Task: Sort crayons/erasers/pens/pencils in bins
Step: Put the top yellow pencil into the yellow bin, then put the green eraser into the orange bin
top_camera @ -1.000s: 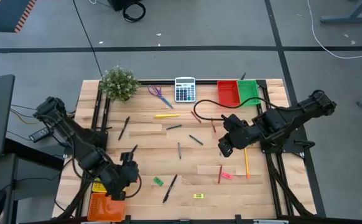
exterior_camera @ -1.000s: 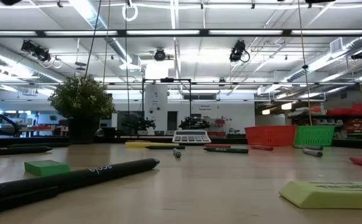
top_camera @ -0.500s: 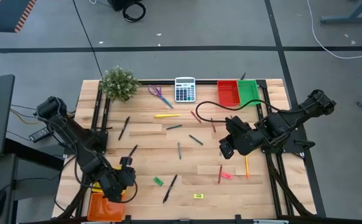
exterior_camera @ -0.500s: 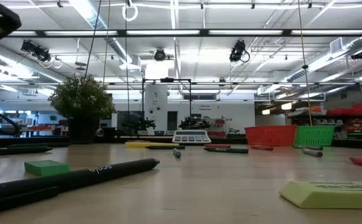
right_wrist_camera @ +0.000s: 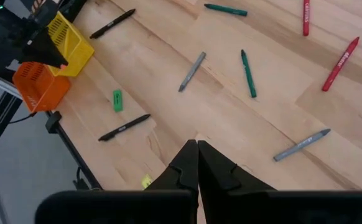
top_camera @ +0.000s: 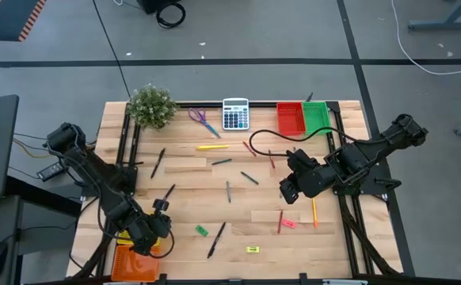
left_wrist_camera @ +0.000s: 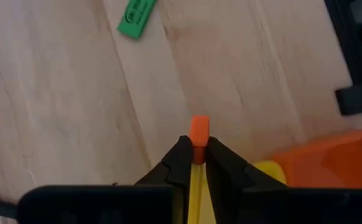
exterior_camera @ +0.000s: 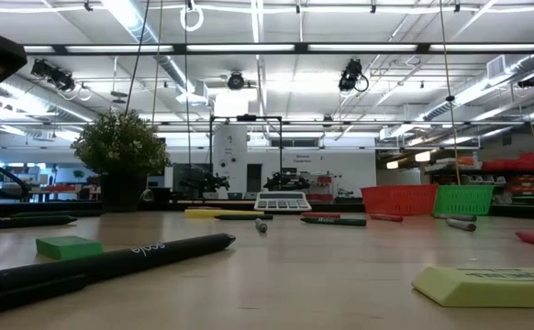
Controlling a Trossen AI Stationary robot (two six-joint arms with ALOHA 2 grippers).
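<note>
My left gripper (top_camera: 149, 231) hangs at the table's near left corner, shut on an orange-yellow pencil (left_wrist_camera: 196, 177), right beside the yellow bin (top_camera: 125, 236) and the orange bin (top_camera: 135, 263). My right gripper (top_camera: 287, 191) hovers shut and empty over the right half of the table. Below it lie red, green and grey crayons (right_wrist_camera: 248, 73), black pens (right_wrist_camera: 124, 127) and a green eraser (right_wrist_camera: 117, 99). Another pencil (top_camera: 314, 208), a pink eraser (top_camera: 288, 223) and a yellow eraser (top_camera: 252, 249) lie flat on the wood. The red bin (top_camera: 291, 118) and green bin (top_camera: 316, 117) stand at the far right. My left gripper pinches the pencil between its two fingers just behind its orange end (left_wrist_camera: 198, 132), which sticks out past the fingertips. The pencil runs along the fingers, back toward the wrist. The fingers slant down, and the pencil is lifted clear of the table.
A potted plant (top_camera: 151, 105), purple scissors (top_camera: 203, 120) and a grey calculator (top_camera: 235, 114) stand along the far edge. A yellow pen (top_camera: 213, 146) and a black pen (top_camera: 216, 240) lie mid-table. A black cable (top_camera: 266, 150) loops near the right arm.
My left gripper has gone down and toward the near left corner, closer to the yellow and orange bins, carrying the pencil. Part of the left arm has come into the low view at the upper left.
</note>
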